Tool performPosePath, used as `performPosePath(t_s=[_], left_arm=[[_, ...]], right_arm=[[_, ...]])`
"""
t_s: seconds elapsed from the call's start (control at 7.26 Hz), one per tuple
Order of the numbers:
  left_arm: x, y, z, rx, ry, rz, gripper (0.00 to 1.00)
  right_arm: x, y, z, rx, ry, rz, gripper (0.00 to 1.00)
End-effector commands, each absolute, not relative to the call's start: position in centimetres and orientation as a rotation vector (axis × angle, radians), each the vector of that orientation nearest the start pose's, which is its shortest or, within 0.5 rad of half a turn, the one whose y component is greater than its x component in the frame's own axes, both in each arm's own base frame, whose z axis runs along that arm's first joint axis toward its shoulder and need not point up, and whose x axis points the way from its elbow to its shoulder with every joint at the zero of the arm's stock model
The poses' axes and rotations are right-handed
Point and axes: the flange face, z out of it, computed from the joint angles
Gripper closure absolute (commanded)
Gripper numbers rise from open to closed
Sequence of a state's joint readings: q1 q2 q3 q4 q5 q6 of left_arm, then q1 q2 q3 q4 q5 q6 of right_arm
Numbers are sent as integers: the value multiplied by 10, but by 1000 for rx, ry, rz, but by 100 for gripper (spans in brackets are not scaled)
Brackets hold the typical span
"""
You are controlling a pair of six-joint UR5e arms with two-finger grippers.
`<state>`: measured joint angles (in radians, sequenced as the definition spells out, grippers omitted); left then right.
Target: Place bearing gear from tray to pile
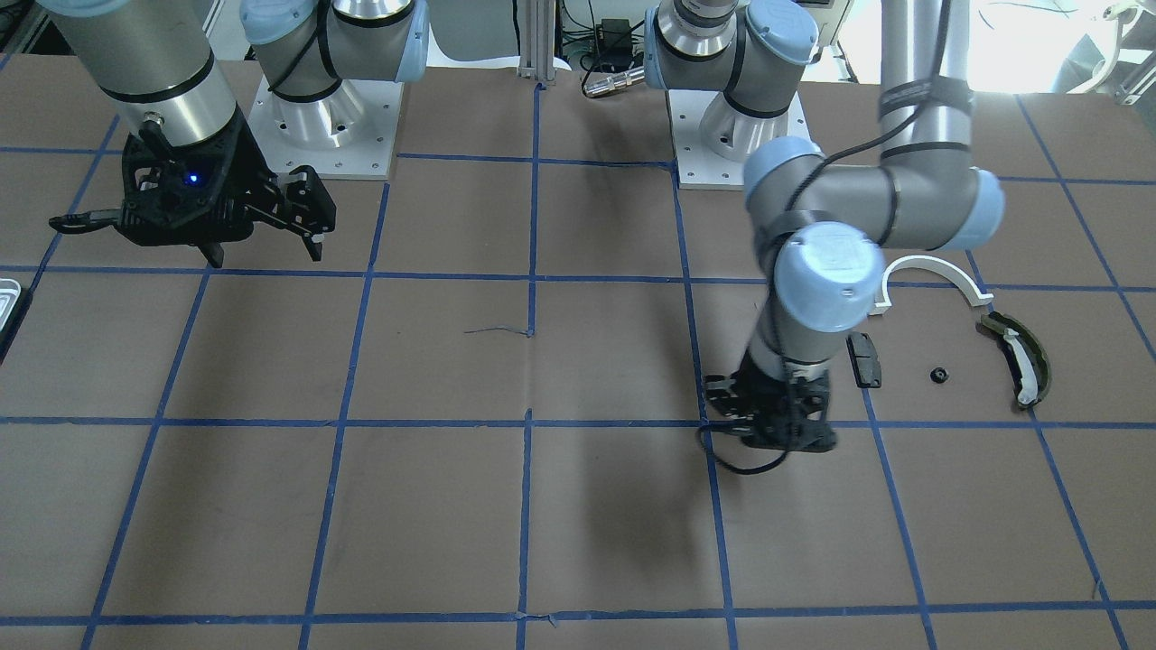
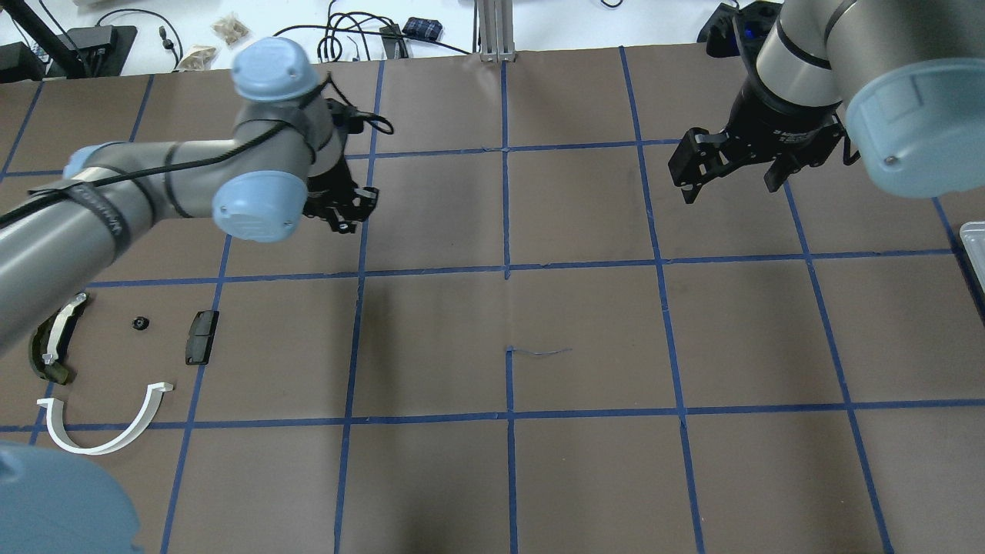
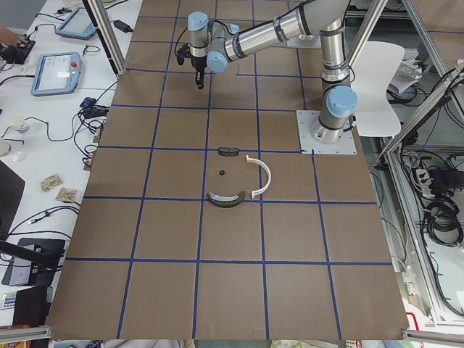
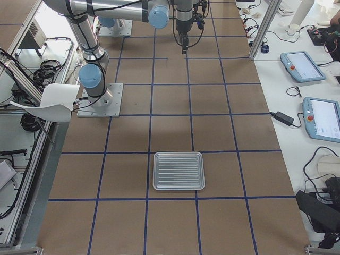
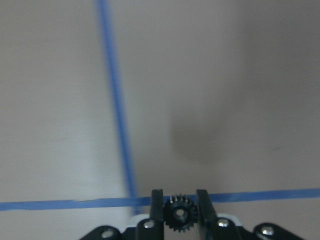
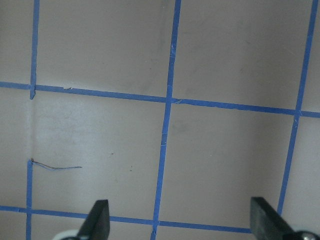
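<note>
One toothed gear (image 5: 180,216) was pinched in the nearly closed left gripper (image 5: 180,196), and was best lowered beside the left-edge pile (image 2: 202,337) before being released.

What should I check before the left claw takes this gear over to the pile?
1. Grip: bearing gear clamped between the fingers of the left claw: ok.
2. Path: only bare table shows between that claw and the black block: ok.
3. Drop spot: open surface among the black block, small black part, olive curved piece and white half-ring: ok.
4. Right claw: open, empty, far across the table: ok.
5. Left claw's height over the table: raised clear of it: ok.
6. Tray: shows empty: ok.
</note>
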<state>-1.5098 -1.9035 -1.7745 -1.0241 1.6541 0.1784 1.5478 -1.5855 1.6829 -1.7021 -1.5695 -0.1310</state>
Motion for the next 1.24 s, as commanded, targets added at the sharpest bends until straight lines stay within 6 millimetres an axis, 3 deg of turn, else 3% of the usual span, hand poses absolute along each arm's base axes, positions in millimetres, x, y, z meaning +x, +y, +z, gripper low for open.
performPosePath(t_s=[0.0,0.28,0.41,0.55,0.83,0.96,1.1], left_arm=[[71,-553,255,275,3069,97,100],[177,-525,234,201,3189,75,100],[203,-518,224,236,3181,56,100],[207,-517,217,233,3168,33,100],[195,-498,188,218,3148,8,100],[186,-489,189,226,3127,-13,100],[189,-488,191,223,3118,-7,100]], right_arm=[[122,-490,454,-174,3142,-57,0],[122,-490,453,-174,3142,-55,0],[123,-490,454,-174,3142,-57,0],[122,-491,454,-174,3142,-60,0],[122,-491,454,-174,3142,-60,0],[122,-491,455,-174,3142,-62,0],[122,-491,453,-176,3144,-57,0]])
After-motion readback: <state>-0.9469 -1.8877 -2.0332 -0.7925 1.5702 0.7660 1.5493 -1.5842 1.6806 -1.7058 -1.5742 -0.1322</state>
